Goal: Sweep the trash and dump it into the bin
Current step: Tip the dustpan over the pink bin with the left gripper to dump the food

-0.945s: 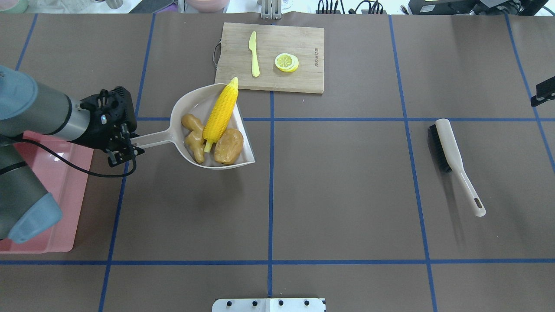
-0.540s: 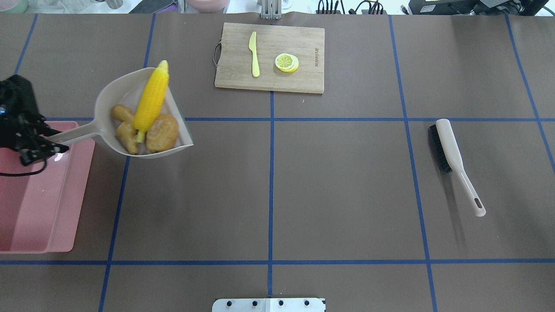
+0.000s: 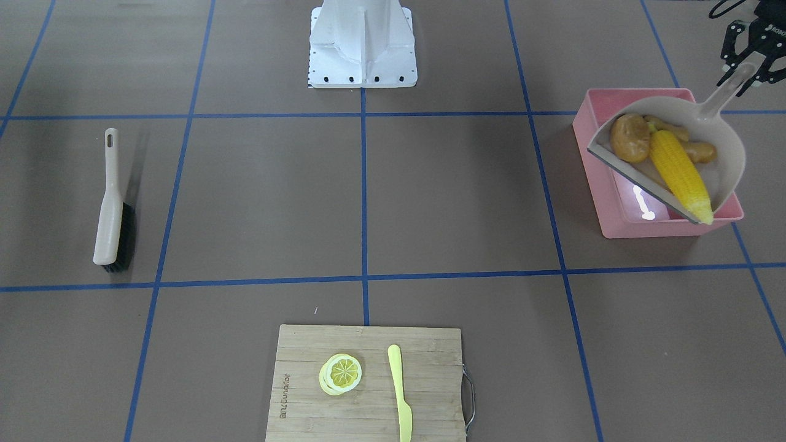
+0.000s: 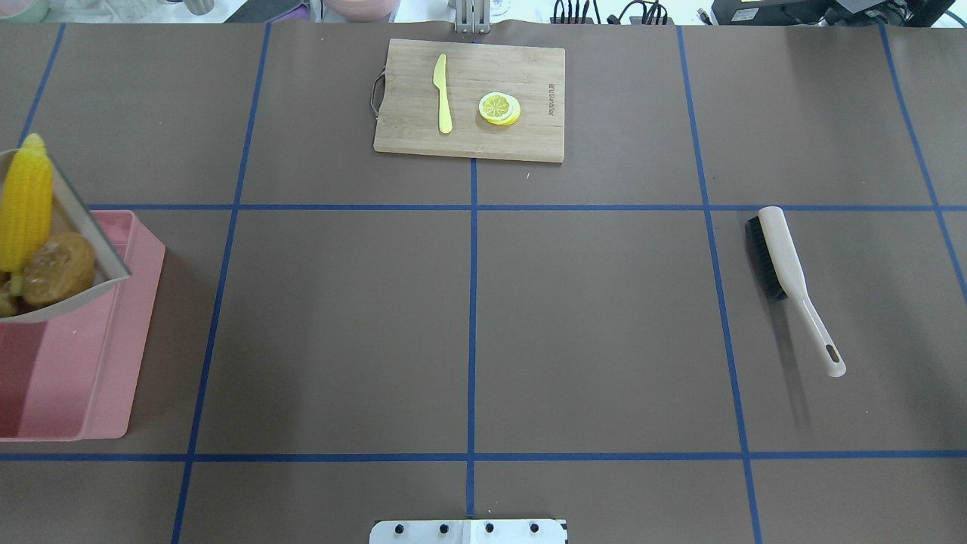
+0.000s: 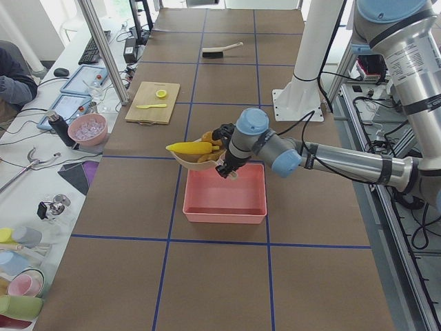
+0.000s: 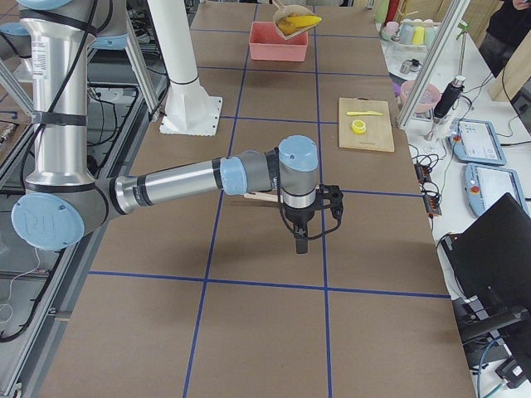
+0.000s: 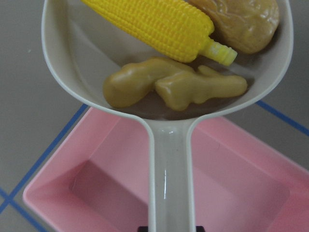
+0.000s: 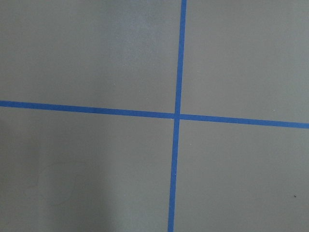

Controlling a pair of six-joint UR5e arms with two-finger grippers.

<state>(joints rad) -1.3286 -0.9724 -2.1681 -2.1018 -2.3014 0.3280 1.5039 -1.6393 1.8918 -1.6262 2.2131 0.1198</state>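
My left gripper point(image 3: 744, 66) is shut on the handle of the beige dustpan point(image 3: 727, 144) and holds it in the air above the pink bin point(image 3: 608, 202). The pan carries the yellow corn cob point(image 3: 678, 169), the tan-brown potato point(image 3: 629, 138) and the knobbly ginger root point(image 3: 697, 150). In the left wrist view the corn point(image 7: 154, 21), potato point(image 7: 241, 21) and ginger point(image 7: 174, 87) lie in the pan over the bin point(image 7: 241, 188). The overhead view shows the pan's mouth point(image 4: 91, 253) at the left edge over the bin point(image 4: 83, 378). My right gripper point(image 6: 300, 240) hangs over bare table; I cannot tell if it is open.
A beige brush point(image 4: 786, 264) lies on the table's right half. A wooden cutting board point(image 4: 529, 136) at the far middle holds a pale yellow knife point(image 4: 443, 94) and lemon slices point(image 4: 498, 108). The white arm mount point(image 3: 362, 43) stands at the near edge.
My left gripper has carried the loaded dustpan leftward from near the cutting board to above the bin and has left the overhead view. The trash has stayed in the pan.
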